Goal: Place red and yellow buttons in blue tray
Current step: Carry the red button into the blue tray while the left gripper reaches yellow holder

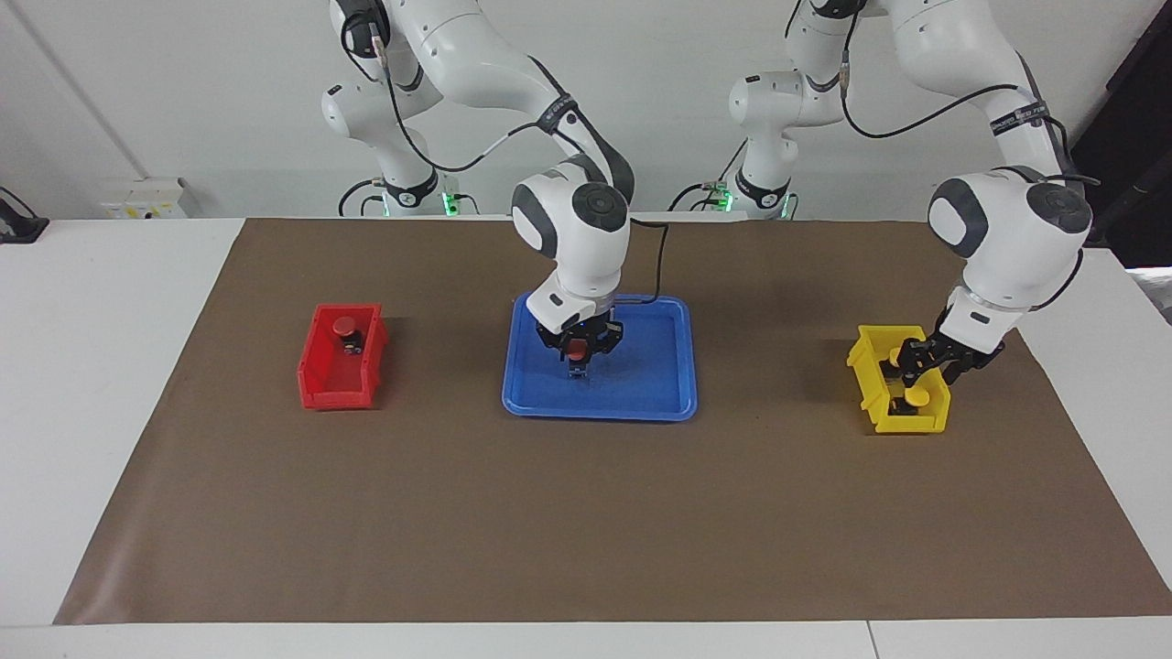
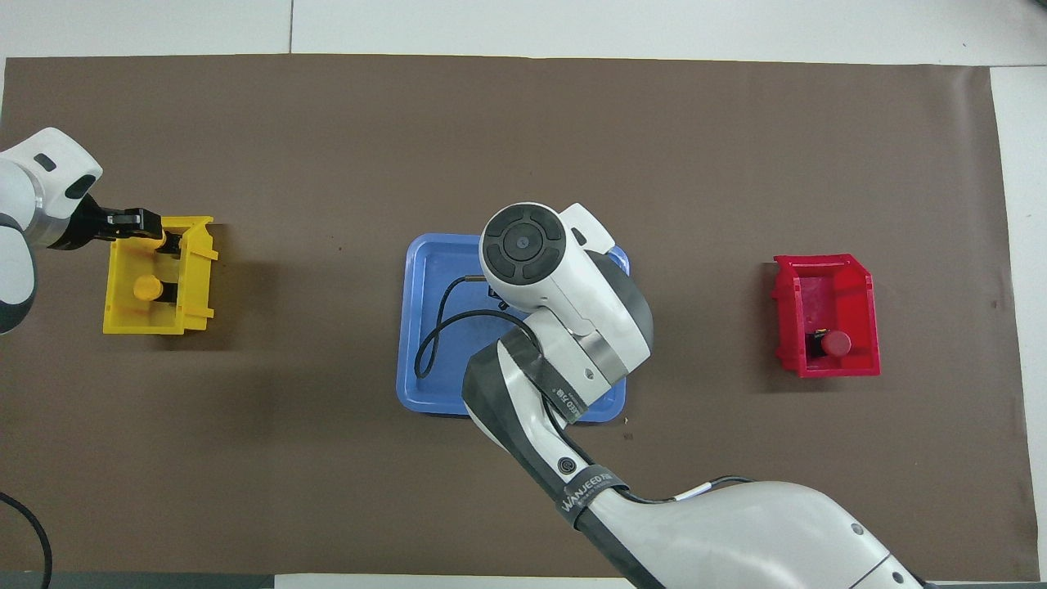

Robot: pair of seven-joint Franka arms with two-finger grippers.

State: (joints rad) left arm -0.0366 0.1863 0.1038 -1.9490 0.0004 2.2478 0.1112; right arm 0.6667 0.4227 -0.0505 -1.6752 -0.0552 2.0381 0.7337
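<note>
A flat, shallow, bright-blue plastic tray with rounded corners is seen at the middle of the table, on a brown paper sheet. The right claw is held low over the tray, and a push-button with a round red cap on a black base is gripped between its closed-in fingers; whether the base touches the tray floor cannot be told. In the overhead view this claw and its button are hidden by the right arm's wrist. A second red-capped push-button is seen inside a small red plastic bin toward the right arm's end of the table. Toward the left arm's end, a small yellow plastic bin is found, with a yellow-capped push-button lying in it. The left claw is lowered into that bin, over a second yellow-capped button that is only partly visible; its fingers are partly open, and whether anything is gripped cannot be told.
</note>
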